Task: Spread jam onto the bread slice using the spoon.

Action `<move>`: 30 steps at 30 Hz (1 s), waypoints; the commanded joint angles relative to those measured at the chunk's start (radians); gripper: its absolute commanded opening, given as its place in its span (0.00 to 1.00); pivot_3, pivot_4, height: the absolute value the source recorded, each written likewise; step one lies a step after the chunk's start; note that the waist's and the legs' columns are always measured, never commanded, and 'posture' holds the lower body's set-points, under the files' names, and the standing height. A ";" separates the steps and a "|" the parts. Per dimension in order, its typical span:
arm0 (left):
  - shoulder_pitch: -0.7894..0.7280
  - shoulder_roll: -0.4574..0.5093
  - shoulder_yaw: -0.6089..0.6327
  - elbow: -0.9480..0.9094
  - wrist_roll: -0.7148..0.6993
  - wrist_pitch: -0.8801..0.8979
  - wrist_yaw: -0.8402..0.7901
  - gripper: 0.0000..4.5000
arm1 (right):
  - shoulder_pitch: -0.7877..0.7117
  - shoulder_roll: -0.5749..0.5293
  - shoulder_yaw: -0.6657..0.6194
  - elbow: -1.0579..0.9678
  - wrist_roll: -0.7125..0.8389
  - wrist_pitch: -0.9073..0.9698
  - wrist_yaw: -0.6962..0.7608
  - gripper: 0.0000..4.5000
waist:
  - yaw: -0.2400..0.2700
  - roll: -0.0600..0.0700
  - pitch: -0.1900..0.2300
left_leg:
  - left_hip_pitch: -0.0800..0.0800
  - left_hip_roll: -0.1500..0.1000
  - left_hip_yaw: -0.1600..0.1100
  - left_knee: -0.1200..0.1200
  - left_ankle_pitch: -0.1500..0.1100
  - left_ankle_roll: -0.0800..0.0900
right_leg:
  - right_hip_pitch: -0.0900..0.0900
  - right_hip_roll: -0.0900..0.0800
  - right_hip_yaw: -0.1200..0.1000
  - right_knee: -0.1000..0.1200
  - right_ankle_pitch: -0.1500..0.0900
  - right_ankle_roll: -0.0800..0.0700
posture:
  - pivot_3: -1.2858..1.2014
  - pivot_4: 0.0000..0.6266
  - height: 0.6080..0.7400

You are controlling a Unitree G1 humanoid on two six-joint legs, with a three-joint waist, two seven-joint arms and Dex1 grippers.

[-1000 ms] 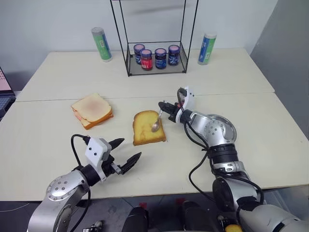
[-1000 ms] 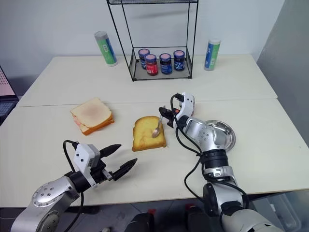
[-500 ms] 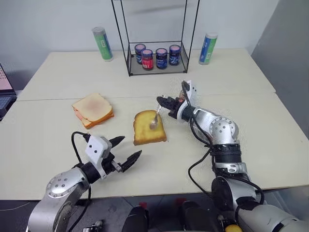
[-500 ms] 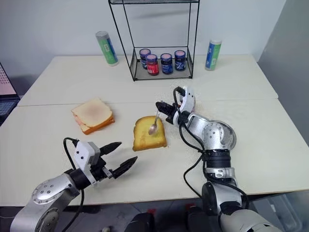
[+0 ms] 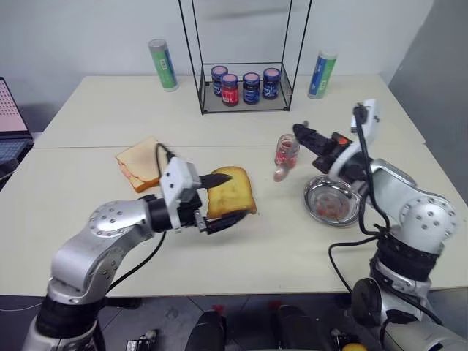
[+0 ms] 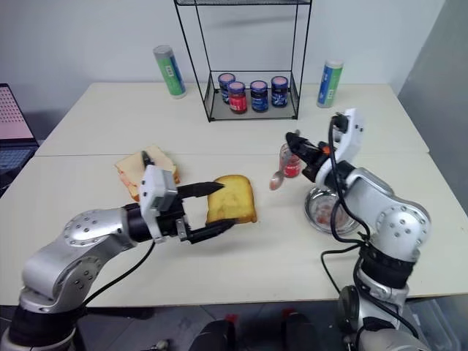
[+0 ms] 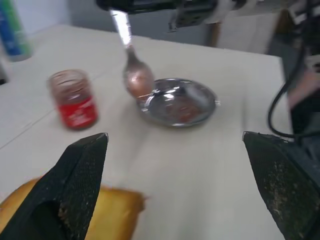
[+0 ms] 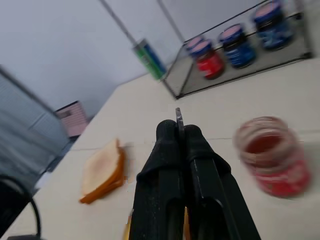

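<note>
On the cream table (image 5: 88, 241), the bread slice (image 5: 232, 191) lies near the middle, its golden face up, with the paler slice (image 5: 140, 162) at about ten o'clock from it. At the bread slice's near-left edge the left gripper (image 5: 221, 199) reaches in level with its two black fingers spread wide apart, one above the crust and one along the front edge; whether either touches the bread cannot be told. At roughly two o'clock from the bread slice stands the jam (image 5: 287, 150), an open clear jar with a red label, and just beyond it at four o'clock sits the round steel dish (image 5: 333, 199), smeared red inside. The right gripper (image 5: 306, 137) hovers above the jar and dish, fingers pinched tight on the handle of the spoon (image 5: 281, 173), whose bowl hangs down beside the jar. At twelve o'clock a wire rack (image 5: 248, 88) holds four dark-lidded jars (image 5: 246, 85).
</note>
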 commanded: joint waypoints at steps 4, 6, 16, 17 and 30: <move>-0.096 -0.080 -0.092 0.167 0.110 -0.089 -0.028 1.00 | 0.146 -0.014 -0.109 -0.006 -0.086 -0.238 -0.014 0.02 | -0.002 0.000 0.000 | 0.001 0.002 0.001 0.000 0.000 0.000 | 0.000 0.003 0.001 0.001 0.000 0.000 | 0.52 0.24 1.00; -0.109 -0.113 -0.118 0.199 0.142 -0.112 -0.027 1.00 | 0.187 -0.005 -0.109 0.010 -0.090 -0.284 0.010 0.02 | -0.004 0.000 0.000 | 0.001 0.002 0.001 0.000 0.000 0.000 | 0.000 0.003 0.001 0.000 0.000 0.000 | 0.52 0.24 1.00; -0.158 -0.228 -0.175 0.253 0.216 -0.111 0.005 1.00 | 0.267 0.009 -0.089 0.202 -0.104 -0.479 0.167 0.02 | -0.002 0.000 0.000 | 0.001 0.002 0.001 0.001 0.000 0.000 | 0.000 0.003 0.002 0.001 0.000 0.000 | 0.52 0.24 1.00; -0.152 -0.222 -0.179 0.245 0.218 -0.110 -0.005 1.00 | 0.268 0.010 -0.085 0.227 -0.114 -0.500 0.181 0.02 | -0.002 0.000 0.000 | 0.001 0.002 0.001 0.000 0.000 0.000 | 0.000 0.003 0.002 0.001 0.000 0.000 | 0.52 0.24 1.00; -0.156 -0.213 -0.171 0.233 0.219 -0.104 -0.025 1.00 | 0.230 -0.038 -0.112 0.458 -0.089 -0.606 0.298 0.02 | 0.000 0.001 0.000 | 0.001 0.002 0.001 0.001 0.000 0.000 | 0.001 0.003 0.002 0.001 0.000 0.000 | 0.52 0.24 1.00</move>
